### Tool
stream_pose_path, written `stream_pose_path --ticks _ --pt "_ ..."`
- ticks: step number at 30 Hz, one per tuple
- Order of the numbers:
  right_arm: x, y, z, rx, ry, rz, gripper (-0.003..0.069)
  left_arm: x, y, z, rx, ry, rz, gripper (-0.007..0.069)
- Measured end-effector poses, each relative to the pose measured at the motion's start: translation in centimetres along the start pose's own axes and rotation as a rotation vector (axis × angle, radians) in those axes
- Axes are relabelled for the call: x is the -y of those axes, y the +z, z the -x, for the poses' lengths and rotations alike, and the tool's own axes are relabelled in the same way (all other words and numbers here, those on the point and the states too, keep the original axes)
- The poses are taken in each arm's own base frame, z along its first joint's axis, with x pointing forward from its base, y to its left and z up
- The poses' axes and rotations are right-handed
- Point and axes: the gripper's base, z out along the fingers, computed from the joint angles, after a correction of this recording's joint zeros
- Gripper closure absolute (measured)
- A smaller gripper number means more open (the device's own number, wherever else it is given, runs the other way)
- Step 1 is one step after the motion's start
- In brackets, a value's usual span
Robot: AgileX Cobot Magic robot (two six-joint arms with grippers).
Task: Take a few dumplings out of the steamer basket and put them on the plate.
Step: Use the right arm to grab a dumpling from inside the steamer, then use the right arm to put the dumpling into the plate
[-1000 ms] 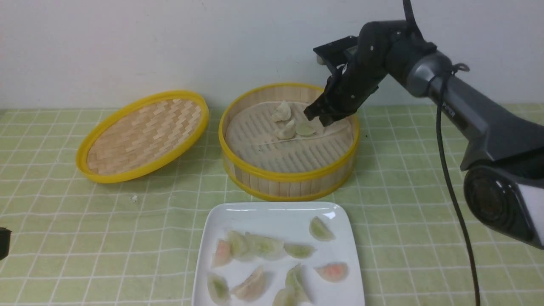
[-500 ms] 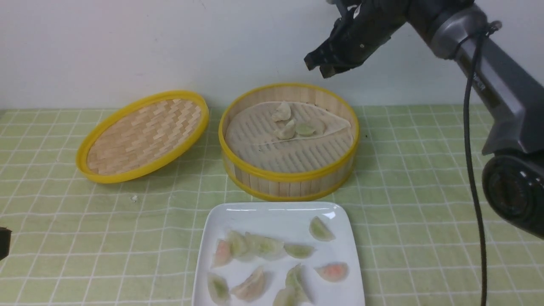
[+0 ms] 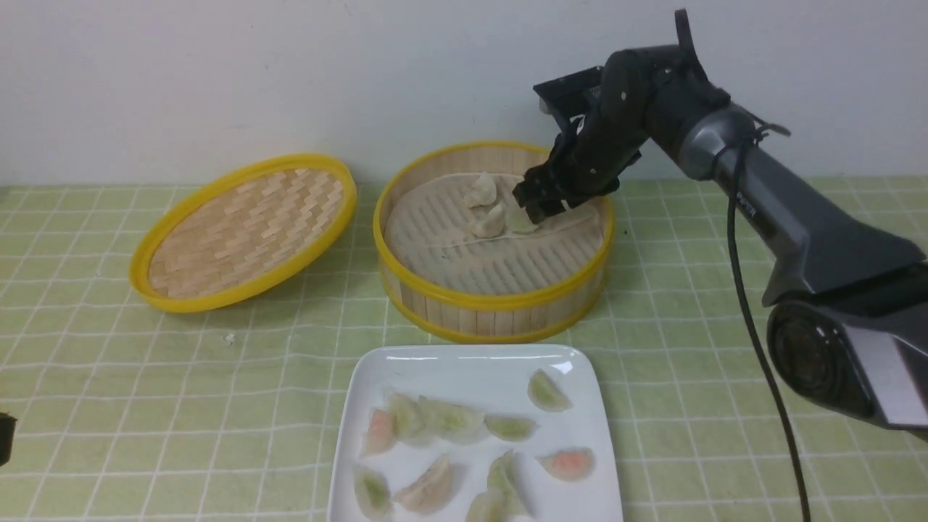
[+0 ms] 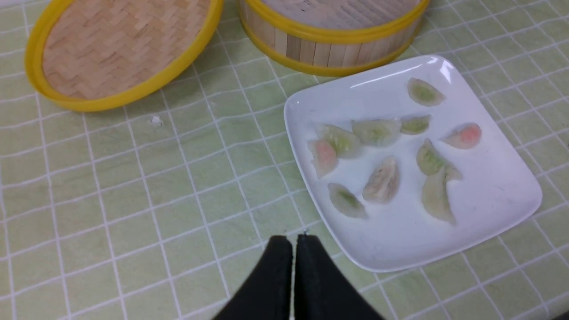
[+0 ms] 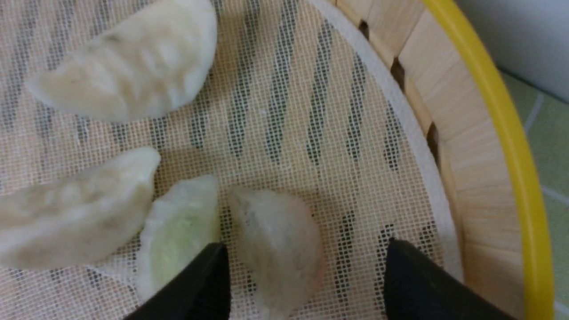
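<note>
**A:** What's in the steamer basket (image 3: 493, 315)?

**B:** It stands far back, mid-desk (image 3: 145, 406). The front view shows three dumplings (image 3: 484, 194) on its liner, toward the far side. The right arm (image 3: 761, 181) reaches in there and covers one more.

**A:** And from that arm's wrist?

**B:** Four show. A beige dumpling (image 5: 278, 249) lies between the right jaws, which stand wide open, one tip on either side, not gripping it. A green dumpling (image 5: 182, 231) lies just beside it.

**A:** The plate (image 3: 464, 370)?

**B:** Near side, in front of the basket, with ten dumplings, greenish and pinkish. The left wrist view shows the whole plate; the front view cuts off its near edge.

**A:** Left jaws?

**B:** Pressed together, holding nothing, well above the table. A woven lid (image 3: 243, 232) lies left of the basket.
</note>
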Motion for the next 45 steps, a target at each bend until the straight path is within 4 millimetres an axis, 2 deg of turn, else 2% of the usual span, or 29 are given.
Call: stream_pose_path --ticks 5,8,10,11,16,19,21,22,23,24,25,26,29,31,33,34,35,36,39,40,42,45 --pt "0.0 1.2 -0.3 0.010 0.007 0.007 0.0232 0.0 0.0 0.0 0.000 0.000 0.000 0.0631" --pt "-0.1 1.4 -0.3 0.013 0.006 0.007 0.0295 0.0 0.0 0.0 0.000 0.000 0.000 0.0631" --pt "-0.1 1.4 -0.3 0.016 0.006 0.005 0.0413 0.0 0.0 0.0 0.000 -0.001 0.000 0.0631" --pt "-0.1 1.4 -0.3 0.014 0.005 0.005 0.0447 0.0 0.0 0.0 0.000 -0.001 0.000 0.0631" --pt "-0.2 0.2 0.0 -0.010 0.000 0.013 0.0472 0.0 0.0 0.0 0.000 -0.008 0.000 0.0631" --pt "-0.3 -1.8 0.9 0.019 0.000 0.011 0.0475 0.0 0.0 0.0 0.000 -0.008 0.000 0.0631" --pt "-0.6 -4.2 1.9 0.062 0.014 0.022 0.0475 0.0 0.0 0.0 0.000 -0.008 0.000 0.0631" --pt "-0.6 -4.5 2.0 0.068 0.015 0.024 0.0475 0.0 0.0 0.0 0.000 -0.008 0.000 0.0631" --pt "-1.1 -7.0 2.7 0.103 0.024 0.051 0.0475 0.0 0.0 0.0 0.000 -0.008 0.000 0.0631" --pt "-1.3 -7.9 3.0 0.114 0.031 0.067 0.0476 0.0 0.0 0.0 0.000 -0.008 0.000 0.0631" --pt "-1.4 -8.3 2.9 0.110 0.034 0.076 0.0477 0.0 0.0 0.0 0.000 -0.008 0.000 0.0631" --pt "-1.9 -10.2 3.0 0.111 0.047 0.107 0.0477 0.0 0.0 0.0 -0.001 -0.008 0.000 0.0631" --pt "-3.3 -13.2 2.0 0.070 0.046 0.155 0.0477 0.0 0.0 -0.1 -0.014 -0.008 0.002 0.0631" --pt "-4.3 -13.7 1.0 0.026 0.028 0.173 0.0477 0.0 0.0 -0.2 -0.027 -0.008 0.003 0.0631" --pt "-6.5 -13.5 -1.2 -0.065 -0.025 0.211 0.0477 0.0 0.0 -0.4 -0.041 -0.008 0.005 0.0631" --pt "-7.0 -13.4 -1.8 -0.088 -0.036 0.221 0.0477 0.0 0.0 -0.4 -0.044 -0.008 0.005 0.0631" --pt "-8.8 -13.0 -3.4 -0.147 -0.078 0.254 0.0477 -0.1 0.0 -0.5 -0.050 -0.008 0.006 0.0631" --pt "-9.4 -13.0 -3.7 -0.160 -0.095 0.263 0.0478 -0.1 0.0 -0.5 -0.052 -0.008 0.006 0.0631" --pt "-12.2 -11.0 -6.3 -0.248 -0.155 0.292 0.0479 -0.1 0.0 -0.5 -0.052 -0.008 0.006 0.0631" --pt "-12.5 -10.8 -6.6 -0.257 -0.158 0.294 0.0479 -0.1 0.0 -0.5 -0.052 -0.007 0.006 0.0631" --pt "-13.7 -8.8 -8.2 -0.300 -0.177 0.292 0.0479 -0.1 0.0 -0.5 -0.052 -0.002 0.006 0.0631" --pt "-14.0 -7.0 -9.1 -0.343 -0.160 0.281 0.0479 -0.1 0.0 -0.5 -0.052 0.003 0.006 0.0631"
